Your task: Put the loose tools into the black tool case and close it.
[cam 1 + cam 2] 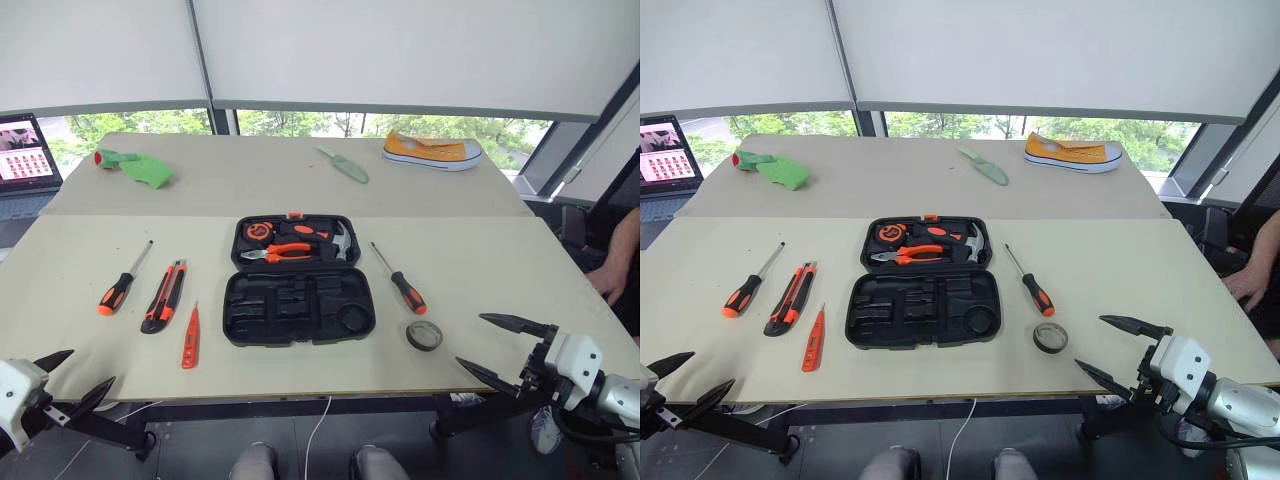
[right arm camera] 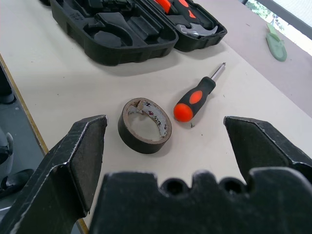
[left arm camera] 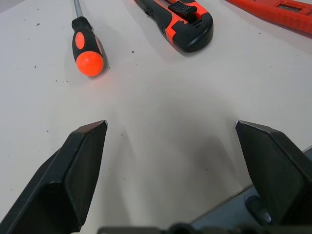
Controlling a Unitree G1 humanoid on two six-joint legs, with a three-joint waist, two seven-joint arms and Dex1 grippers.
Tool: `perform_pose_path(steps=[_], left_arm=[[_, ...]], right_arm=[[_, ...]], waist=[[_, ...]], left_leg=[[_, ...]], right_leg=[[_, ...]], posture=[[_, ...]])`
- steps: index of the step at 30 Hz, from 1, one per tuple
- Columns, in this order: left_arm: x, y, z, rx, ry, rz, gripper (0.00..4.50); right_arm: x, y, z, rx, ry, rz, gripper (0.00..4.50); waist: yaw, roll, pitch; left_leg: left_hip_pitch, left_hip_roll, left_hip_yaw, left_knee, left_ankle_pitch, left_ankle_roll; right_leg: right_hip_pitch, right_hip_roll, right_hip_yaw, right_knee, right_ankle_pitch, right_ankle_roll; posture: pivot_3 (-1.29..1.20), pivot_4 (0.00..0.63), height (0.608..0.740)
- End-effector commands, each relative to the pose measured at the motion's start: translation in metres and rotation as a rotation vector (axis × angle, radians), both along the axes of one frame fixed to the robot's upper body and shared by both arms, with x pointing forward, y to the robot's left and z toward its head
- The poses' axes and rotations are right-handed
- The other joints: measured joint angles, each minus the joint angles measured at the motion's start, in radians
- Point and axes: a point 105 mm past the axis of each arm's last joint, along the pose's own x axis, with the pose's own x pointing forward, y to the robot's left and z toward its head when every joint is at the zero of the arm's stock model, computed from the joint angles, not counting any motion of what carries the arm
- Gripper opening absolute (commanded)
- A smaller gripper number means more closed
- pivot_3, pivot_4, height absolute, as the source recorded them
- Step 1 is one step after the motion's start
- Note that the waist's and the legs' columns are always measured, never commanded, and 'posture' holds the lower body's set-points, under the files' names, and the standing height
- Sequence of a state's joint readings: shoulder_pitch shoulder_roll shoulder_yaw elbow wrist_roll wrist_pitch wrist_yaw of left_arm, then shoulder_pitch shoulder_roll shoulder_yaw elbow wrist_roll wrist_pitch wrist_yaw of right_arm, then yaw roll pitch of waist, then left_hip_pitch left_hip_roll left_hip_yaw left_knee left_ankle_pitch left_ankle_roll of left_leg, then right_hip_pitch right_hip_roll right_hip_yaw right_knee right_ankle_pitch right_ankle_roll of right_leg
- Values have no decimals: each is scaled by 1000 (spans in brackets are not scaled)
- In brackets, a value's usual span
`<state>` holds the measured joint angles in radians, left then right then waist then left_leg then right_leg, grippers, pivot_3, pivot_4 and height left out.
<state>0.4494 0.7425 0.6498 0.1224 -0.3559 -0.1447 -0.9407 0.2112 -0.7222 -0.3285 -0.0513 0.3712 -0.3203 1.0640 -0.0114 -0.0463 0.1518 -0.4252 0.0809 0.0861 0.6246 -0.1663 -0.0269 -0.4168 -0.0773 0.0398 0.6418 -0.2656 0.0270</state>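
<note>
Both grippers stand spread wide and empty at the near edge of a beige table (image 1: 500,260). The left gripper (image 1: 78,382) hangs at the table's near left corner, its black fingers (image 3: 80,161) touching nothing; the right gripper (image 1: 503,346) hovers off the near right edge, fingers (image 2: 78,156) equally apart and clear of every tool.

The black tool case (image 1: 298,305) lies open flat at the table's centre, between the two arms and well apart from both. Its far half carries orange-handled pliers (image 1: 280,252) and a hammer (image 1: 340,242); the near half shows bare moulded slots.

Just ahead of the right gripper sits the dark tape roll (image 2: 145,125), with one screwdriver (image 2: 195,100) beside it, between roll and case. Ahead of the left gripper lie the other screwdriver (image 3: 87,46), the utility knife (image 3: 183,22) and the slim orange tester screwdriver (image 1: 190,338), in a row left of the case.

In the left wrist view the tester is cut off at the frame's corner. A person's arm (image 1: 618,255) intrudes at the right margin, mostly out of frame.
</note>
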Motion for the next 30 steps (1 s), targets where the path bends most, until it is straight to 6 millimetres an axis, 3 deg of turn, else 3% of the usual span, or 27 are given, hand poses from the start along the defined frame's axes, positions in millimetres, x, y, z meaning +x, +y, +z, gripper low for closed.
perform_pose_path(steps=[1,3,5,11,14,17,20,22,26,30], left_arm=[[0,14,25,-115,-125,137,4500],[-8,32,44,-283,-255,308,4500],[-14,42,50,-312,-310,395,4500],[-37,57,15,-401,-168,634,4500],[-35,54,11,-484,-124,651,4500],[-16,40,22,-529,-110,571,4500],[26,22,45,-483,-81,468,4500],[51,22,52,-437,-42,487,4500],[94,17,54,-362,59,503,4500],[117,23,45,-335,105,544,4500]], right_arm=[[6,3,16,69,-57,-3,4453],[13,12,28,191,-95,2,4453],[15,19,33,235,-93,20,4453],[20,46,69,383,-191,94,4453],[19,56,78,374,-250,133,4453],[17,63,78,353,-260,171,4453],[17,70,76,338,-267,193,4453],[18,72,75,348,-266,195,4453],[21,77,73,366,-254,208,4453],[24,78,72,367,-253,209,4453]], waist=[[0,0,0],[-3,-1,0],[-8,-2,-1],[-4,-2,-1],[1,-5,-3],[11,-7,-4],[26,-8,-5],[28,-8,-5],[21,-6,-5],[-2,-5,-5]], left_leg=[[0,0,0,0,0,0],[0,0,0,0,0,0],[0,2,0,0,0,0],[1,2,1,0,0,0],[0,2,1,1,0,0],[0,2,1,1,0,0],[0,2,1,1,0,0],[-1,3,1,1,0,-1],[0,3,2,1,0,-1],[-1,2,2,1,1,2]], right_leg=[[0,0,0,0,0,0],[0,0,0,0,0,0],[1,1,0,1,1,0],[3,1,0,3,1,-1],[-2,1,0,3,1,-1],[-2,0,-1,3,1,-1],[-2,0,-3,3,3,-4],[-2,0,-5,3,3,-4],[-2,0,-4,3,6,-6],[0,2,-2,4,11,-2]], posture=[[0,150,740],[0,150,740],[0,150,740],[0,150,740],[0,150,740],[0,150,740],[0,150,740],[0,150,740],[0,150,740],[0,150,740]])
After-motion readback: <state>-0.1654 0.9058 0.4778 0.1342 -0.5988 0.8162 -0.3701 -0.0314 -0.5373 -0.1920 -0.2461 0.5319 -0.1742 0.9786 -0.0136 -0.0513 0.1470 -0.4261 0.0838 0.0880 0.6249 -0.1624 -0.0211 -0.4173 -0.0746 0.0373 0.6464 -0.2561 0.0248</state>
